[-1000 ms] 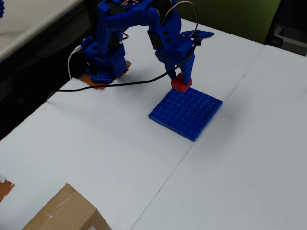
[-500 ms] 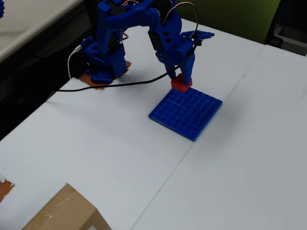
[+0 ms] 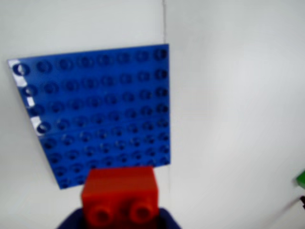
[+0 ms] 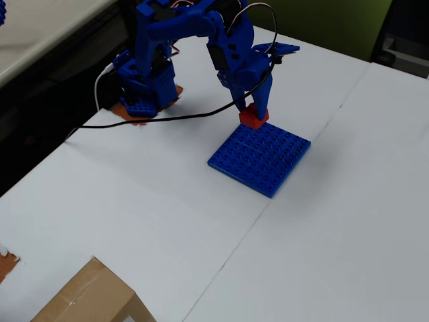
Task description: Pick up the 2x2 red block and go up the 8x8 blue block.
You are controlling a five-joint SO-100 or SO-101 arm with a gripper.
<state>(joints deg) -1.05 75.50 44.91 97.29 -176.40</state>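
The gripper (image 4: 250, 109) is clamping the 2x2 red block (image 4: 253, 117) at the far corner of the 8x8 blue block (image 4: 260, 158). In the wrist view, the brick's (image 3: 120, 194) studs are facing the camera.

Our arm (image 4: 181, 40) arches over and bends down. Our pincer (image 4: 251, 111) points downward, clamped on the 2x2 red block (image 4: 253, 117).
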